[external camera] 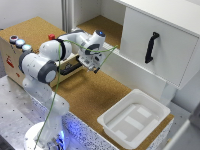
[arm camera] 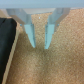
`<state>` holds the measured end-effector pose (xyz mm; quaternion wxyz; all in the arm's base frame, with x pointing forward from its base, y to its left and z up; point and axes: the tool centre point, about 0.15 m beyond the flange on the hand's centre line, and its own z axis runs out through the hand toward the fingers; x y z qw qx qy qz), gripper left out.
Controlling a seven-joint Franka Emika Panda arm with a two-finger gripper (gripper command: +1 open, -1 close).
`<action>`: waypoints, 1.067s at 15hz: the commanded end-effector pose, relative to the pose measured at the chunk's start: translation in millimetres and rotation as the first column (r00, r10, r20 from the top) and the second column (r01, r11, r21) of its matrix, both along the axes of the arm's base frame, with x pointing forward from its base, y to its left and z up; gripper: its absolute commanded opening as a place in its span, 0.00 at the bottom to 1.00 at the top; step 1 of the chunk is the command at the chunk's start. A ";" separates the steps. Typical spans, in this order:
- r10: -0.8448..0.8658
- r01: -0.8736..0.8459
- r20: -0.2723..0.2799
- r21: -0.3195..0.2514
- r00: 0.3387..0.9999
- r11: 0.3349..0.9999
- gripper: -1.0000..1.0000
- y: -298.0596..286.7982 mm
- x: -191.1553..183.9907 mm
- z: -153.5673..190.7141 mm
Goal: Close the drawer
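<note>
Our gripper [external camera: 96,68] hangs released, holding nothing, over the cork bench [external camera: 95,95]. The drawer [external camera: 70,67] juts open from the tan box [external camera: 15,55] on its right, toward the arm. A glancing push could skew the drawer or shove the box. The blur likely hides any writing; we read none.

Tabletop [external camera: 95,95]: looking like cork, speckled tan, matt and grainy; the wrist view is showing the same rough grain.
Wooden box [external camera: 12,57]: showing plain tan wood, matt.
Drawer [external camera: 70,68]: showing light-brown wood with a dark inside.
Buttons [external camera: 20,43]: looking like glossy plastic.
Tray [external camera: 134,119]: appearing as smooth white plastic with a slight sheen.
Cabinet panel [external camera: 159,47]: showing a smooth white matt face; its handle [external camera: 151,47] is looking black and smooth.
Arm [external camera: 45,65]: shining as glossy white shells.
Fingers [arm camera: 31,36]: looking pale blue, smooth.
</note>
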<state>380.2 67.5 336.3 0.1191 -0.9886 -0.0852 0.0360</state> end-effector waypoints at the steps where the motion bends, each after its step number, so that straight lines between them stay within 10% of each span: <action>1: 0.112 -0.114 -0.027 -0.118 0.993 0.986 0.00 22.2 -10.5 -16.0; 16: 0.013 -0.013 -0.009 -0.029 1.000 0.999 0.00 103.3 -24.2 -13.3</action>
